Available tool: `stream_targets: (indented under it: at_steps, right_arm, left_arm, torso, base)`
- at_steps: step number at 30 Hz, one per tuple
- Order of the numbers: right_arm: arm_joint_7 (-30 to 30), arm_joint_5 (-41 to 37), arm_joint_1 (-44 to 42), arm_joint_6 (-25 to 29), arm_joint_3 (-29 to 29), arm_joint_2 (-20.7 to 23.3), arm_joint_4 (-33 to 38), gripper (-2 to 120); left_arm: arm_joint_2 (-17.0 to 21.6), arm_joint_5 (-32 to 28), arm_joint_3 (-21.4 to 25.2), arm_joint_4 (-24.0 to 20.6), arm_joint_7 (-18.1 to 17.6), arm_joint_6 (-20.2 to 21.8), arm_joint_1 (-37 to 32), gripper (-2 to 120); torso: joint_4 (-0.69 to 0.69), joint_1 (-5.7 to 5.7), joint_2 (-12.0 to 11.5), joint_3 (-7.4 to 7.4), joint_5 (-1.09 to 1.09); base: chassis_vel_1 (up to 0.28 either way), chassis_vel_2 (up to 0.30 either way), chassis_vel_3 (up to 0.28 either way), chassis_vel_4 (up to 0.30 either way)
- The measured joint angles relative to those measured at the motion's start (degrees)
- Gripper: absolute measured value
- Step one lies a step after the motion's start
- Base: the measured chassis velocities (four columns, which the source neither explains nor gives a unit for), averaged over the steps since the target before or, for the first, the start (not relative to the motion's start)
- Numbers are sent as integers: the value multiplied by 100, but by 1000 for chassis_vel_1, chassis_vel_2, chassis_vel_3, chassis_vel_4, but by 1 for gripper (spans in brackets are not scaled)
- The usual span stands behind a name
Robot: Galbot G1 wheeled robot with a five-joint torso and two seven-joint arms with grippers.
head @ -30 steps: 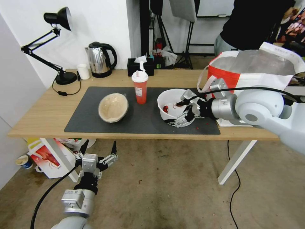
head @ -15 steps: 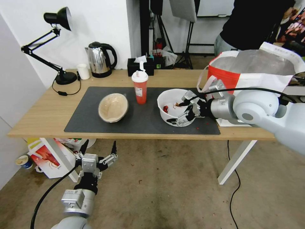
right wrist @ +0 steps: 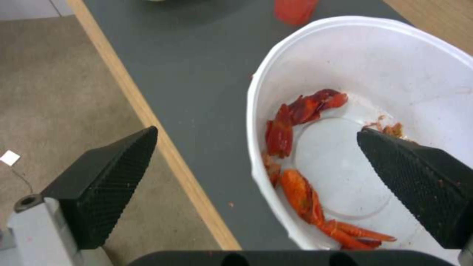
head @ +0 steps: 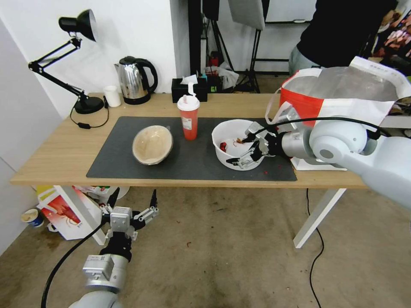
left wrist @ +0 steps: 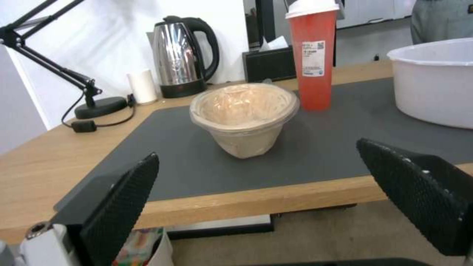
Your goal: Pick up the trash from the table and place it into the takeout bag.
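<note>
Head view shows three trash items on the dark grey mat of the light-wood desk point(head: 64, 149): a tilted tan paper bowl point(head: 153, 144) at 9 o'clock, an upright red drink cup with white lid point(head: 189, 117) bearing an unreadable label, and a large white bowl holding red scraps point(head: 229, 143), whose near rim the wide-open right gripper point(head: 243, 149) straddles, empty, while the left gripper point(head: 132, 201) hangs spread below the desk edge.
</note>
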State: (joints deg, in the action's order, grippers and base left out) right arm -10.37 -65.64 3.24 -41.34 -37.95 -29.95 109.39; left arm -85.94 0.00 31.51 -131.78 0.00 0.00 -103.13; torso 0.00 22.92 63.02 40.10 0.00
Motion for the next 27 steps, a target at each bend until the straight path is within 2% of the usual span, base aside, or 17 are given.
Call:
stream_targets:
  at_steps: [14, 27]
  right_arm:
    - [-70, -6, 383, -1, -433, -137, -153, 100]
    - [-195, -26, 437, -6, -575, -146, -128, 100]
  left_arm:
    - [0, 0, 0, 0, 0, 0, 0, 100]
    - [0, 0, 0, 0, 0, 0, 0, 100]
  torso:
    - [0, 0, 0, 0, -1]
    - [0, 0, 0, 0, 0]
  base:
    - [0, 0, 0, 0]
    - [0, 0, 0, 0]
